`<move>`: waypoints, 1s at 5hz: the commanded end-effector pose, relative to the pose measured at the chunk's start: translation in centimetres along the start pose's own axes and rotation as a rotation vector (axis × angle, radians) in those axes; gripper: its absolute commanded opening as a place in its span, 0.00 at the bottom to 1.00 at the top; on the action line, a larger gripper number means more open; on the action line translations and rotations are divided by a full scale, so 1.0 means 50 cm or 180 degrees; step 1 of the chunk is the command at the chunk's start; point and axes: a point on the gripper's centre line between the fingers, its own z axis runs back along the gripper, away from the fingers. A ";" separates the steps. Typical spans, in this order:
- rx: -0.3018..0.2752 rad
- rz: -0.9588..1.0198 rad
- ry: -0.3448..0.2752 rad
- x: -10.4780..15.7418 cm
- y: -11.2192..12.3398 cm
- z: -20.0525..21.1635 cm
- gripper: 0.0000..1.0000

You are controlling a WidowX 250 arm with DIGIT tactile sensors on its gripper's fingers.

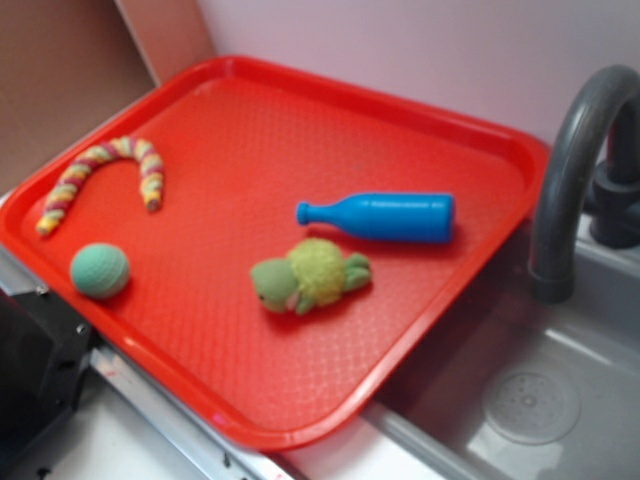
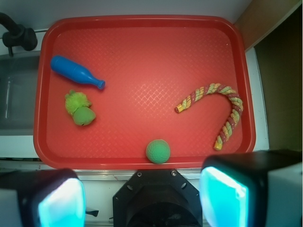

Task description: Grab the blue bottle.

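Hovering high over the tray's [image 2: 142,28] near edge, the hand [image 2: 142,198] is spread wide and holds nothing — its two pads [image 2: 61,203] frame the bottom of the wrist view. The bottle [image 2: 75,72] lies on its side far ahead and to the left, just beyond the turtle [image 2: 79,109]. A ball [image 2: 157,151] sits nearest, straight ahead — a rope [image 2: 218,106] curls to the right.

The gripper [image 2: 142,198] is showing only in the wrist view, where the bottom edge is cutting off both fingers [image 2: 61,201], and they are lying blurred and close to the lens. The faucet [image 1: 580,170] is running off the right edge of the exterior view, and the sink [image 1: 530,400] below it is being cropped too. The turtle's [image 1: 310,275] face is blurring beyond reading.
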 end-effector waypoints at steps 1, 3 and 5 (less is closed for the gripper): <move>0.0000 0.0000 0.0000 0.000 0.000 0.000 1.00; 0.0092 -0.1115 -0.0116 0.103 -0.016 -0.039 1.00; -0.0078 -0.1870 -0.0181 0.190 -0.101 -0.118 1.00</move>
